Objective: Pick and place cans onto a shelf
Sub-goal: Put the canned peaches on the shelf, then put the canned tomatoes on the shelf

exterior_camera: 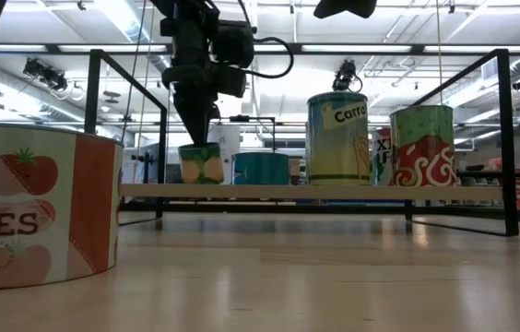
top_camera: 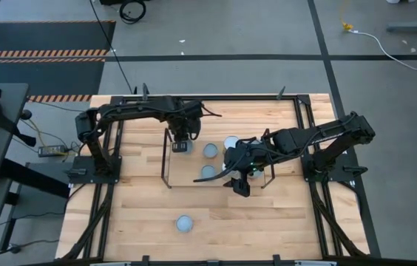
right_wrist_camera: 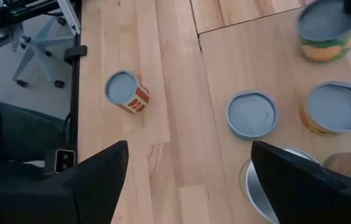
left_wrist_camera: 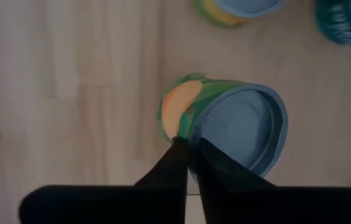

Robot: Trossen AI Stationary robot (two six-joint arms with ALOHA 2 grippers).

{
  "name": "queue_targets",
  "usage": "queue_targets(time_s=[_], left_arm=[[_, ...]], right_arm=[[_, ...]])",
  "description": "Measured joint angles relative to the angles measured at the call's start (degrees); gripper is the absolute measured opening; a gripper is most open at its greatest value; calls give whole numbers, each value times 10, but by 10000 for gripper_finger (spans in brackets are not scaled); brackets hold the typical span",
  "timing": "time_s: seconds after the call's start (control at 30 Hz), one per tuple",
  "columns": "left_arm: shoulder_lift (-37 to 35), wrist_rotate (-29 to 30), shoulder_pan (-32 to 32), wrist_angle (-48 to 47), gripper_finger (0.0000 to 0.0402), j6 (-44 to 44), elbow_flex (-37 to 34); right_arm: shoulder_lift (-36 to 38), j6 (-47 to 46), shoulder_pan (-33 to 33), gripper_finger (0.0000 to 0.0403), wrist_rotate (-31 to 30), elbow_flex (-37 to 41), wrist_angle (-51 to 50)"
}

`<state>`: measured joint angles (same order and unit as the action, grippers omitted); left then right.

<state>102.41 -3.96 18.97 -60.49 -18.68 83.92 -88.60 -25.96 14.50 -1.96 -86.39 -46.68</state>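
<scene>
Looking down at a light wood table (top_camera: 149,214) with a black frame around it, set on a grey concrete floor (top_camera: 268,29) with dark seams; the low view shows a big workshop room with ceiling strip lights behind.

Counting cans from above: one alone on the bare table near the front edge (top_camera: 185,223), then four tops I can make out on the shelf (top_camera: 170,159). The right arm covers more of them, so I can't give a full count. The low view shows the loner up close as a red-and-white tomato can (exterior_camera: 39,207), plus a row of cans on the shelf's wood base.

Left side first: the left pincer (top_camera: 182,140) sits at the shelf's left end, right over a green-and-orange can (left_wrist_camera: 225,127). In the left wrist view its two fingers (left_wrist_camera: 174,171) are pinched nearly together at that can's rim, not wrapped around the body, so it's gripping the can by its rim.

Moving right: the right pincer (top_camera: 242,174) hangs over the shelf's right half with its fingers (right_wrist_camera: 101,180) spread wide and nothing between them; three shelf cans lie ahead of it and the tomato can is well apart.
</scene>
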Motion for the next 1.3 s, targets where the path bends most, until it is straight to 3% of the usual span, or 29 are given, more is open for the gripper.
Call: queue_targets(time_s=[0.43, 0.77, 0.97, 1.17, 1.3], left_arm=[[0, 6, -6, -5, 147, 3, 0], [-16, 8, -42, -97, 172, 66, 79], [-69, -58, -140, -106, 172, 188, 104], [-83, -14, -294, -100, 172, 348, 104], [-83, 3, -398, -81, 172, 448, 104]], right_arm=[[0, -11, 0, 347, 2, 0, 0], [0, -8, 0, 347, 18, 0, 0], [0, 55, 3, 347, 17, 0, -1], [0, 2, 3, 347, 62, 0, -5], [0, 49, 1, 347, 61, 0, 16]])
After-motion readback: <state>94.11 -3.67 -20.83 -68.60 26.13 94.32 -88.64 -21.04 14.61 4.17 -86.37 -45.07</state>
